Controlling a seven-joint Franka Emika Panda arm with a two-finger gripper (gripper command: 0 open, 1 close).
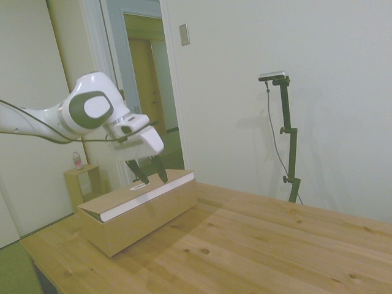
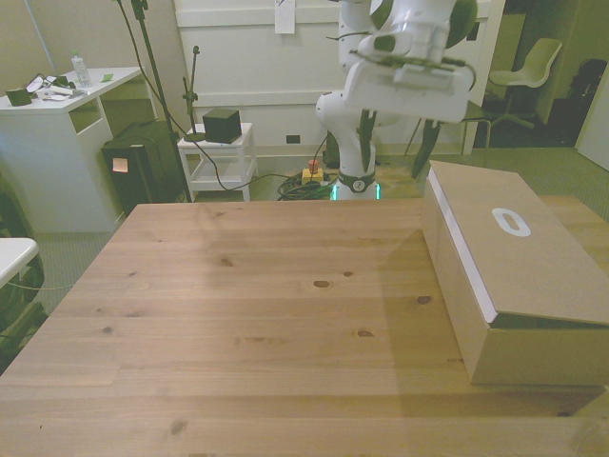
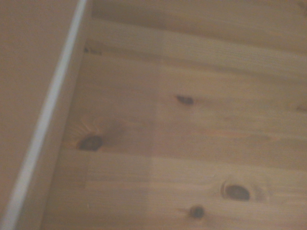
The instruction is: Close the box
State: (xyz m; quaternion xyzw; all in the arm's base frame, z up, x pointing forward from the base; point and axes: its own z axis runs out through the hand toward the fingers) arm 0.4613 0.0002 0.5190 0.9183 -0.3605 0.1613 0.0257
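Tan box (image 1: 142, 211) on table (image 1: 257, 245), lid down; tool (image 1: 150, 174) above table beside box, fingers fully apart, holding nothing.

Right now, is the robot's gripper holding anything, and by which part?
Nothing is held. The gripper is open and empty, above the table beside the long tan cardboard box.

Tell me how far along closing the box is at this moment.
Nearly done, by the look of it. The lid lies down over the box, but a white strip shows along its long edge and the front view shows a dark gap at the near end, so it may not be fully seated. The gripper is moving above the table beside the box with fingers apart, holding nothing. Left: perhaps a final press.
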